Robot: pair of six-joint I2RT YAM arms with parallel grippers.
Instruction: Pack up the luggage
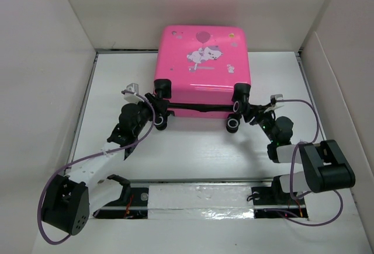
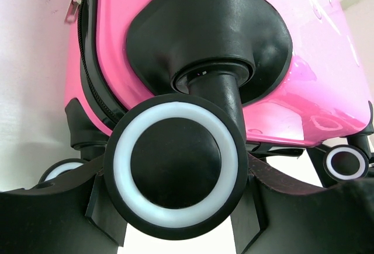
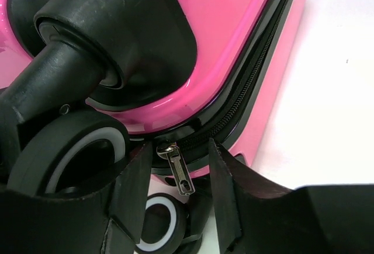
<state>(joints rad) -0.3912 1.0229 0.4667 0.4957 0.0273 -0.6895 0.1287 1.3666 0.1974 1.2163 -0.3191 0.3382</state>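
Luggage (image 1: 201, 61) flat on white table (image 1: 198, 149), left gripper (image 1: 155, 111) low, wide astride near-left wheel (image 2: 175, 163), clamping unclear, right gripper (image 1: 248, 114) narrowly parted, flanking zipper pull (image 3: 179, 172), not touching.

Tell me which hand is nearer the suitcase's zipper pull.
Right. The right hand straddles the zipper pull at the near right corner of the suitcase; the left hand sits at the opposite near corner, flanking a wheel.

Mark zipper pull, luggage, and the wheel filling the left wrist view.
zipper pull (image 3: 178, 172), right wrist view, its metal tab.
luggage (image 1: 193, 82), top external view, pink lid centre.
wheel (image 2: 175, 166), left wrist view, black hub.
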